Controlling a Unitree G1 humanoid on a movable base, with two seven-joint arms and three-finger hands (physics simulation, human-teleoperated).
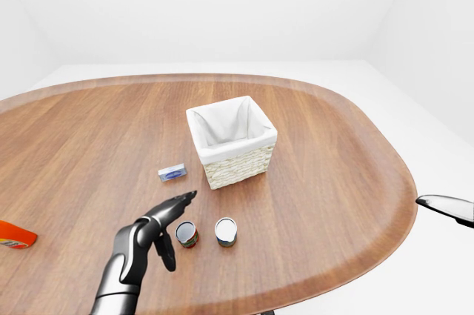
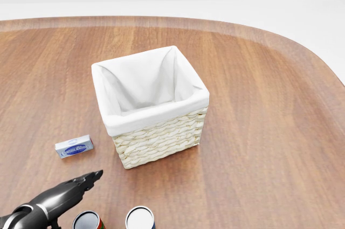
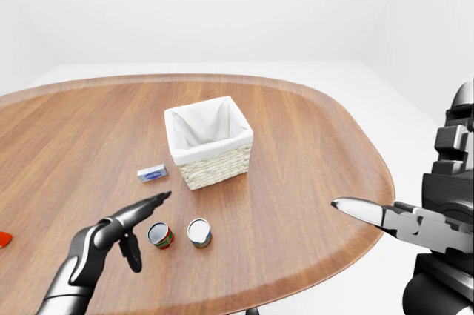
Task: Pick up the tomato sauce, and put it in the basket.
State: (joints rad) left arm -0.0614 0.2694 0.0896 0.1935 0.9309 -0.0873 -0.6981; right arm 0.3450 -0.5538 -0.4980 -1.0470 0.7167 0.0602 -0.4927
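**Left hand reaches for a can beside the basket**

The small round can with the red-and-green label (image 1: 186,234), judged to be the tomato sauce, stands upright on the brown wooden table (image 1: 333,152), well apart from the square wicker basket with a white cloth lining (image 1: 231,141) and below it in the left-eye view. The robot's dark metal left hand (image 1: 158,226) hangs just left of that can, not touching it, fingers spread wide and holding nothing, the thumb pointing down — a pose that looks set for closing round the can's side. A second upright can with a blue-and-white label (image 1: 226,231) stands just right of the first. A small blue-and-white box (image 1: 172,173) lies flat near the basket's lower-left corner. The right hand (image 3: 378,219) waits beyond the table's right edge, fingers extended and empty. The basket is empty, its mouth open upward for the drop.
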